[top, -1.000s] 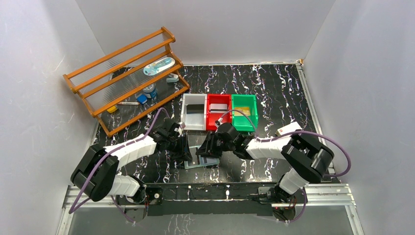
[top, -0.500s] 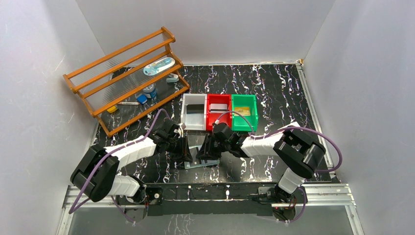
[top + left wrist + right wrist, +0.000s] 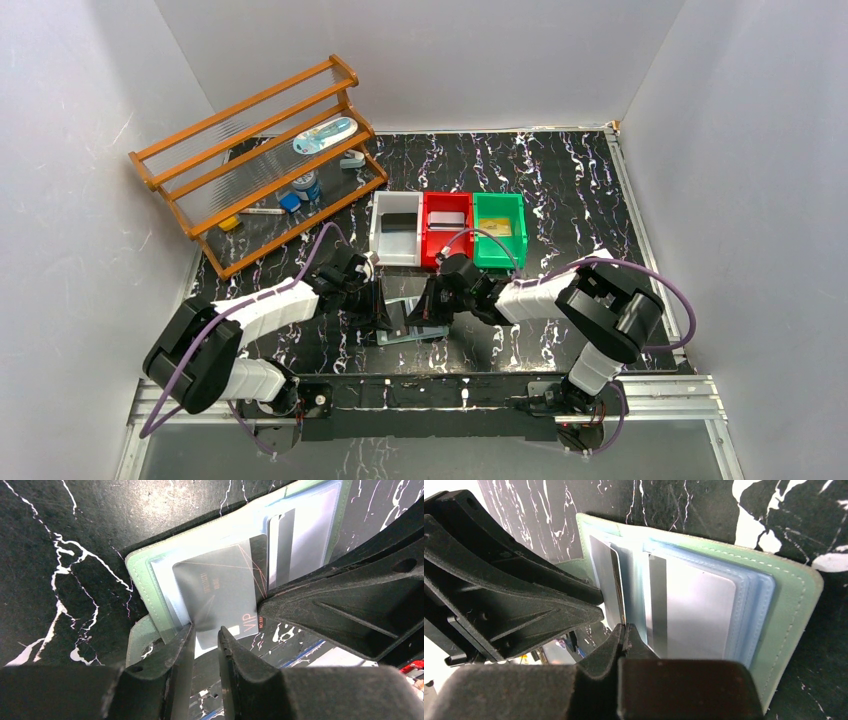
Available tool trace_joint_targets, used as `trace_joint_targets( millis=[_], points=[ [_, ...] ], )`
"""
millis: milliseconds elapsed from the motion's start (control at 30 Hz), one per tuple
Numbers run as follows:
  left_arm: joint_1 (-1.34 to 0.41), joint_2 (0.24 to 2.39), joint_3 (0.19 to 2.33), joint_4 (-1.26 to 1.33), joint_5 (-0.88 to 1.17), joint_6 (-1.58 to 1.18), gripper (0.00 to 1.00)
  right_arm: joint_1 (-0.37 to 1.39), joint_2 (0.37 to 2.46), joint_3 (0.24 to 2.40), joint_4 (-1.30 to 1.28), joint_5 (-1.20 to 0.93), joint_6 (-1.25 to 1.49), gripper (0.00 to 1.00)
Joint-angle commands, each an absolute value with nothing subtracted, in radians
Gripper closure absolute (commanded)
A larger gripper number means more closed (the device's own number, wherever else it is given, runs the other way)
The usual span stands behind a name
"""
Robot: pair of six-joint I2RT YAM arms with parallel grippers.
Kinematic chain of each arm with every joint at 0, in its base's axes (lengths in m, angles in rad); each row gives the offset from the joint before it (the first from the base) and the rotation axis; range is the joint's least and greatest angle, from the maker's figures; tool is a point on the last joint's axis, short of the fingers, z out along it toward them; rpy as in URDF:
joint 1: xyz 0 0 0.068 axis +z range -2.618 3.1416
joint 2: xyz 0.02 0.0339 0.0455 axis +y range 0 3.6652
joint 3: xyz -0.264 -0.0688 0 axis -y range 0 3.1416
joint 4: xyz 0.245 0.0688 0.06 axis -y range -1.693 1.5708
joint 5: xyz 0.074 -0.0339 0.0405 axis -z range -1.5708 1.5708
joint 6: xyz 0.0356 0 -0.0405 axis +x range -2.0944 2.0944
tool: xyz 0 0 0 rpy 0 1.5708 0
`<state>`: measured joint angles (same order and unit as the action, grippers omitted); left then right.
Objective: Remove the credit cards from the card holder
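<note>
Seeing right gripper (image 3: 624, 629) gone from half-spread to clenched shut at the edge of the grey VIP card (image 3: 220, 587), left gripper (image 3: 206, 636) narrowing to nearly shut, straddling that card's near edge, card holder (image 3: 791, 595) lying spread on the marble table (image 3: 60, 525) between both arms.

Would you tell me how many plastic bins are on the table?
3, side by side in one row: white bin on the left, red bin in the middle, green bin on the right. None seems hidden.
</note>
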<state>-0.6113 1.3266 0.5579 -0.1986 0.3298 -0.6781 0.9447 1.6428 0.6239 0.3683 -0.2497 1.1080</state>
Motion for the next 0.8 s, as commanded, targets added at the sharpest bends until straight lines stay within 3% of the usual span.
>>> trace_joint_targets(
  millis=[0, 467, 767],
  points=[
    [-0.615, 1.304, 0.54, -0.275, 0.227, -0.677, 0.77, 0.932, 1.622, 0.601, 0.451, -0.29, 1.104, 1.0],
    [-0.616, 1.27, 0.566, -0.314, 0.182, -0.682, 0.77, 0.904, 1.613, 0.584, 0.427, -0.308, 1.084, 0.99],
    [-0.615, 1.191, 0.605, -0.227, 0.292, -0.697, 0.59, 0.903, 1.668, 0.567, 0.514, -0.351, 1.141, 0.98]
  ],
)
